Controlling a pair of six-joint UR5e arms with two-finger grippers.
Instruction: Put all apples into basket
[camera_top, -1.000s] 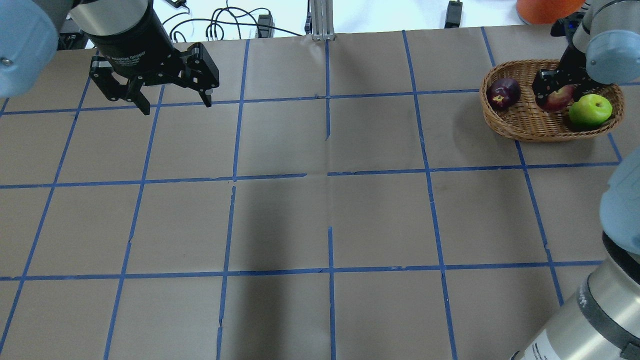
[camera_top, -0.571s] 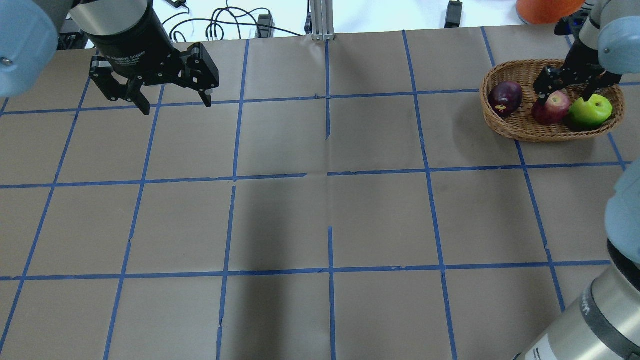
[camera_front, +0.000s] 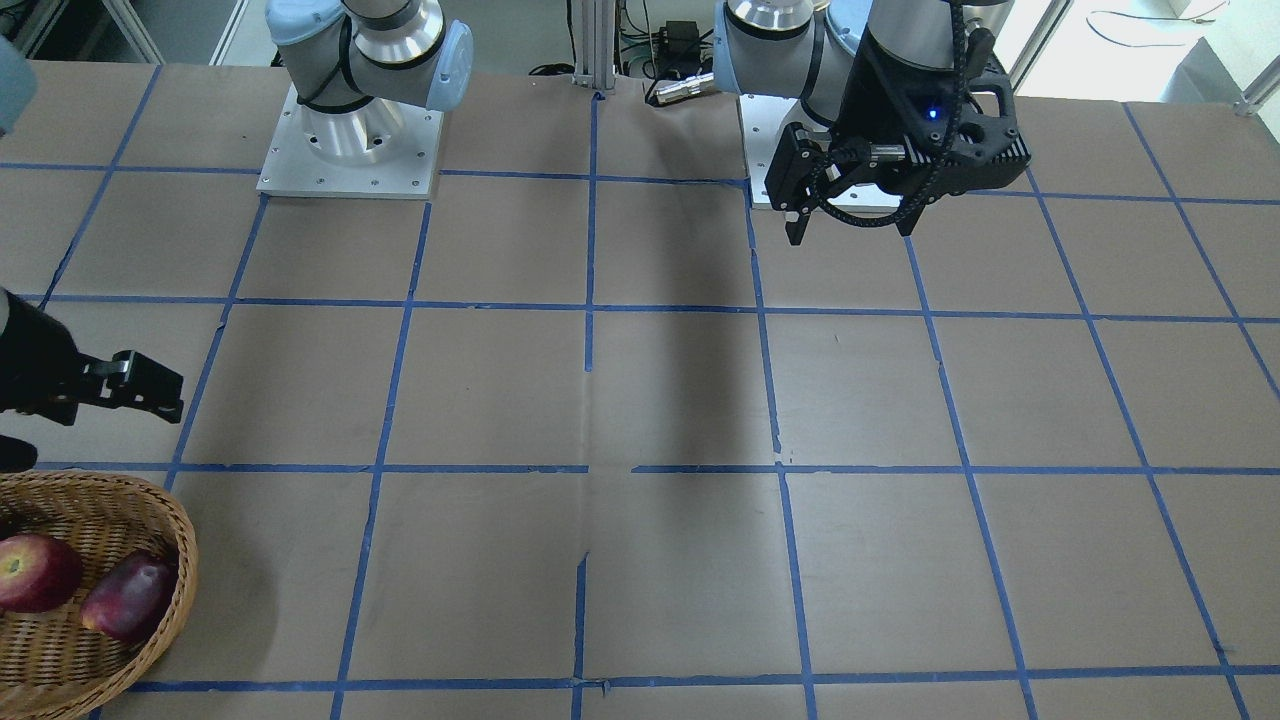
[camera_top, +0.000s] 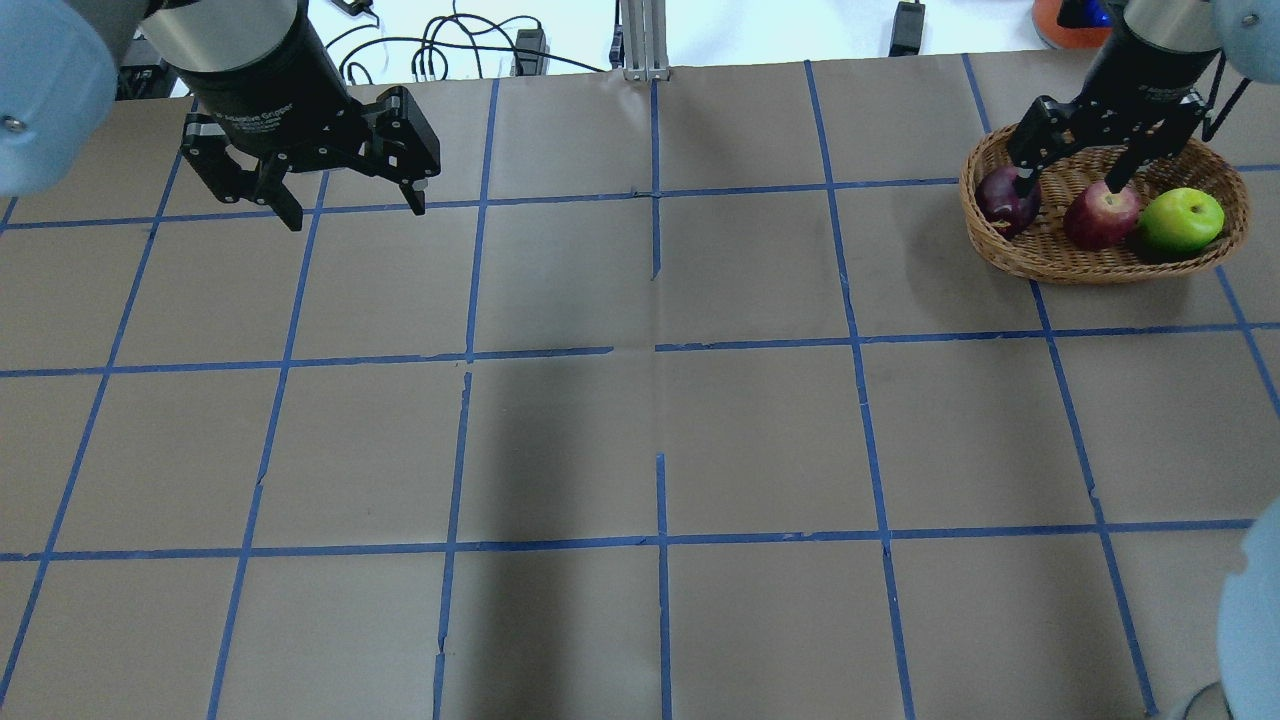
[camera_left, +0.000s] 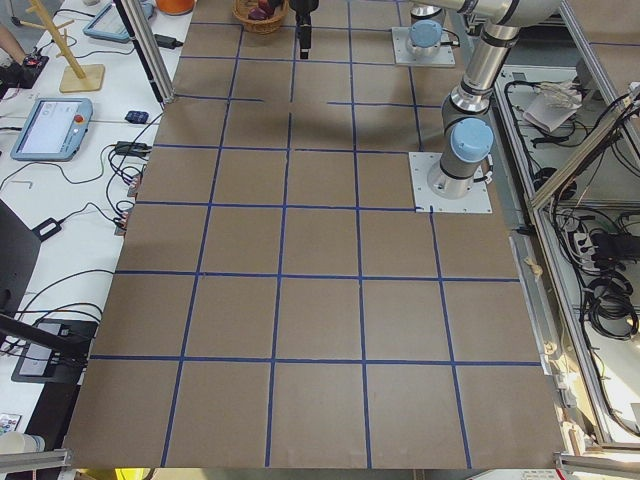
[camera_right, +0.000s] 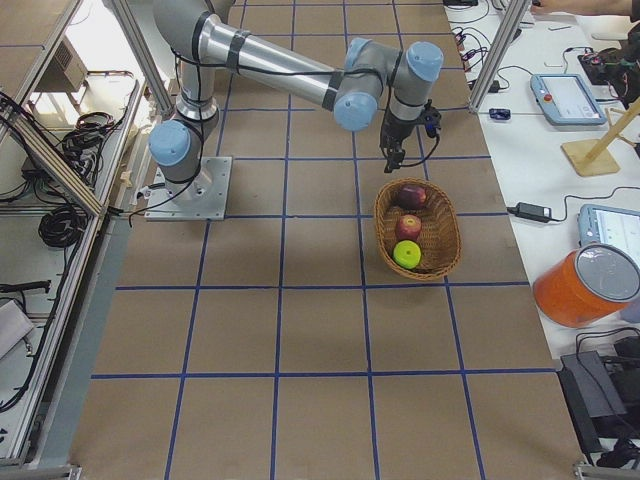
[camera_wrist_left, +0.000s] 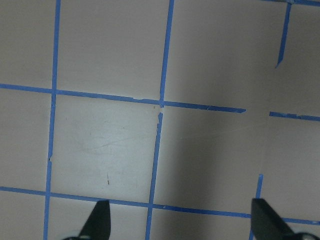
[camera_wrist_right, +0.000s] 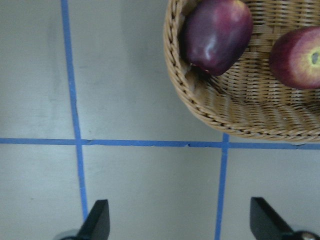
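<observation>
The left arm (camera_top: 240, 70) comes in at the far left of the overhead view, well apart from the basket (camera_top: 1080, 266), which sits across the counter (camera_top: 750, 440) at the far right. Its wrist points straight down. The left gripper (camera_top: 354, 215) hangs above bare counter with its fingers spread wide and nothing between them. Its own camera shows only brown paper and blue tape lines (camera_wrist_left: 160, 150) beneath the two tips.

The right arm (camera_right: 290, 70) stretches out nearly level from its base, then bends down at the wrist just off the basket's maroon end. The right gripper (camera_top: 1070, 185) hangs raised above the basket's rim, fingers wide apart and empty. In the wrist view the tips frame counter and tape just outside the basket's wall (camera_wrist_right: 200, 107), and the fruit lies ahead of the tips, not between them.

All three apples rest inside the basket in a row. The maroon apple (camera_top: 1000, 205) lies at the basket's left end against the rim, under one finger as seen from overhead but not touched by it. The red apple (camera_top: 1100, 216) sits in the basket's middle, just below the other fingertip in that view. The green apple (camera_top: 1182, 220) sits at the basket's right end, beside the red one and clear of the fingers.
</observation>
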